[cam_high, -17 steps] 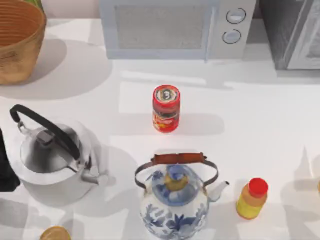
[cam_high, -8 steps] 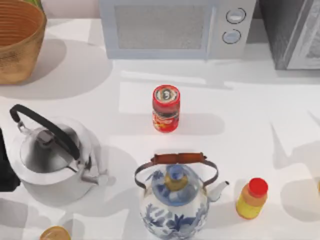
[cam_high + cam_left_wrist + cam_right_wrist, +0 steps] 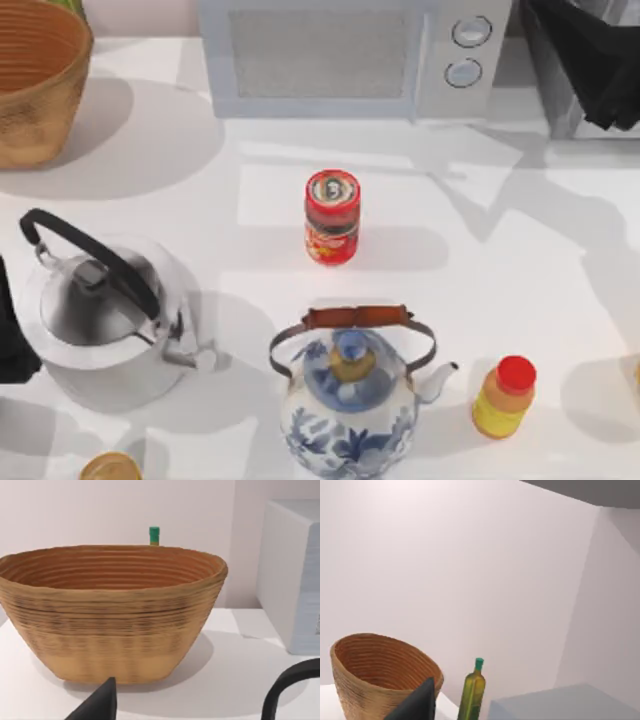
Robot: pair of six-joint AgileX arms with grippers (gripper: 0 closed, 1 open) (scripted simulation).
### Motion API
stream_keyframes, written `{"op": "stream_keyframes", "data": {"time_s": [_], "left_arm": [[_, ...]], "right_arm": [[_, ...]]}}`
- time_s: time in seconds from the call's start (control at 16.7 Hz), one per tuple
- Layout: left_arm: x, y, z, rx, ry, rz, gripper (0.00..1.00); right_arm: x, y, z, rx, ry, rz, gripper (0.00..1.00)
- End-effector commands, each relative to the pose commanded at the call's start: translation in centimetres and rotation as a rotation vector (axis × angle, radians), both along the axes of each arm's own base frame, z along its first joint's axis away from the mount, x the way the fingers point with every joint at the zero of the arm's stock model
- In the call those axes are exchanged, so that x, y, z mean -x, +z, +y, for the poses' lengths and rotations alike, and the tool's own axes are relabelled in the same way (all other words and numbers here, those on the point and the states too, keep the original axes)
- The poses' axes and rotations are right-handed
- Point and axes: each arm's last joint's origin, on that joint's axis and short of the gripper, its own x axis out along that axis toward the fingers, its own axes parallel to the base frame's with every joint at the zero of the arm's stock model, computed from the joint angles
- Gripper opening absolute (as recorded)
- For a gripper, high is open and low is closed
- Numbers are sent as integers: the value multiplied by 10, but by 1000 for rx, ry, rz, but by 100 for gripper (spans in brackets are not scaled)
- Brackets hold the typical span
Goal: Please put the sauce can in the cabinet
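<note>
The sauce can (image 3: 332, 216), red with a silver top, stands upright in the middle of the table in front of the microwave (image 3: 340, 55). Nothing touches it. The grey cabinet (image 3: 556, 112) is at the back right corner, and my right arm (image 3: 592, 58) hangs over most of it, far from the can. My left arm (image 3: 8, 340) is parked at the table's left edge beside the silver kettle (image 3: 100, 318). A dark part of each gripper shows at the bottom of its own wrist view.
A blue-and-white kettle (image 3: 350, 405) stands just in front of the can, and a yellow bottle with a red cap (image 3: 505, 397) is at the front right. A woven basket (image 3: 35, 80) sits at the back left, with a green-capped bottle (image 3: 472, 692) behind it.
My right arm has swung into the top view at the back right and now covers the cabinet; its shadow has moved across the table. The can has stayed put.
</note>
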Motion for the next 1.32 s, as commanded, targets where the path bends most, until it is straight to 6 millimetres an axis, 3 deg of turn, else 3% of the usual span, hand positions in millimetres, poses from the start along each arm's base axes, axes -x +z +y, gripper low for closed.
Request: {"op": "stream_keyframes", "data": {"time_s": [0.18, 0.3, 0.48, 0.66, 0.84, 1.32], "left_arm": [[0, 0, 0, 0, 0, 0, 100], [0, 0, 0, 0, 0, 0, 100], [0, 0, 0, 0, 0, 0, 100], [0, 0, 0, 0, 0, 0, 100], [0, 0, 0, 0, 0, 0, 100], [0, 0, 0, 0, 0, 0, 100]], "right_arm": [[-73, -74, 26, 46, 201, 121, 100], [-102, -131, 41, 68, 315, 191, 100], [-122, -208, 58, 92, 457, 252, 100], [-126, -261, 71, 110, 558, 270, 100], [-125, -288, 78, 121, 612, 264, 100], [-126, -290, 83, 122, 617, 261, 100]]}}
